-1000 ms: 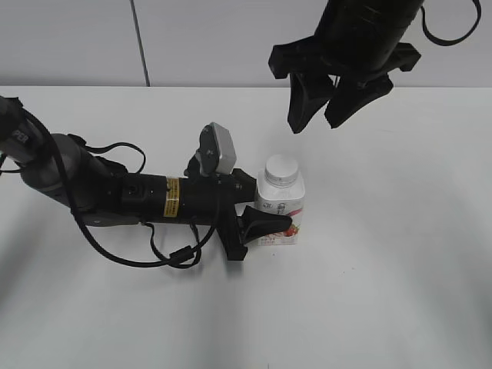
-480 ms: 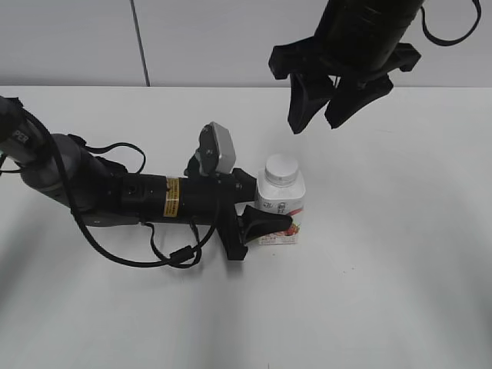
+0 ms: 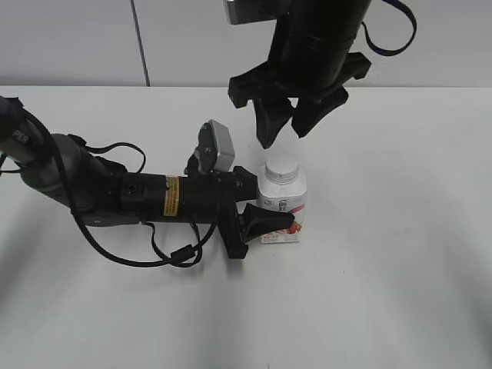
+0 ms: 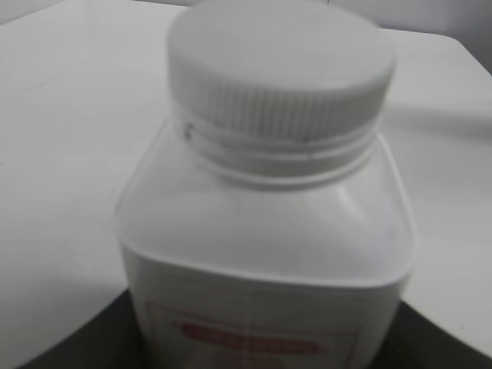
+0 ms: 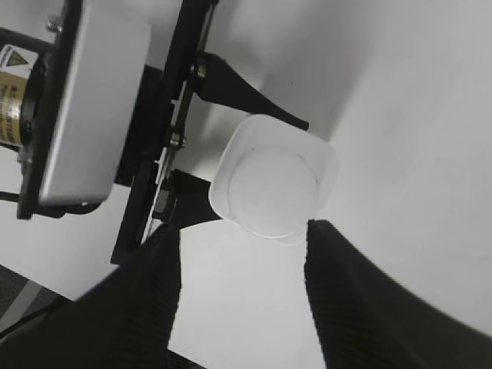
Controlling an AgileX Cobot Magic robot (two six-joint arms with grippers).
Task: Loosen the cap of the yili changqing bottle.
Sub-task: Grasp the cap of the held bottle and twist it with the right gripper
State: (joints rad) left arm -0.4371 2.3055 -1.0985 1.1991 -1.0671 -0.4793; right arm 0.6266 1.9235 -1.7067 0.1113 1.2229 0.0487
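White bottle (image 3: 281,203) stands upright on the bench (image 3: 384,292), cap (image 3: 281,170) on, gripped by the left fingers (image 3: 265,222). Right fingers (image 3: 304,123) hover spread wide above the cap.

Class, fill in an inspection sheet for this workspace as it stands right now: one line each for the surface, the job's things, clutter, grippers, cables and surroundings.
Surface: white table, plain, shadows only.
Job's things: yili changqing bottle stands upright; cap is on its neck, with no gap visible at the neck in the left wrist view.
Clutter: nothing seen.
Grippers: left gripper lies low along the table, shut on the bottle's labelled body. Right gripper hangs above the cap, open, fingers apart and not touching it; the right wrist view looks down on the cap between them.
Cables: black cable loops on the table beneath the left arm.
Surroundings: pale wall panels behind the table.
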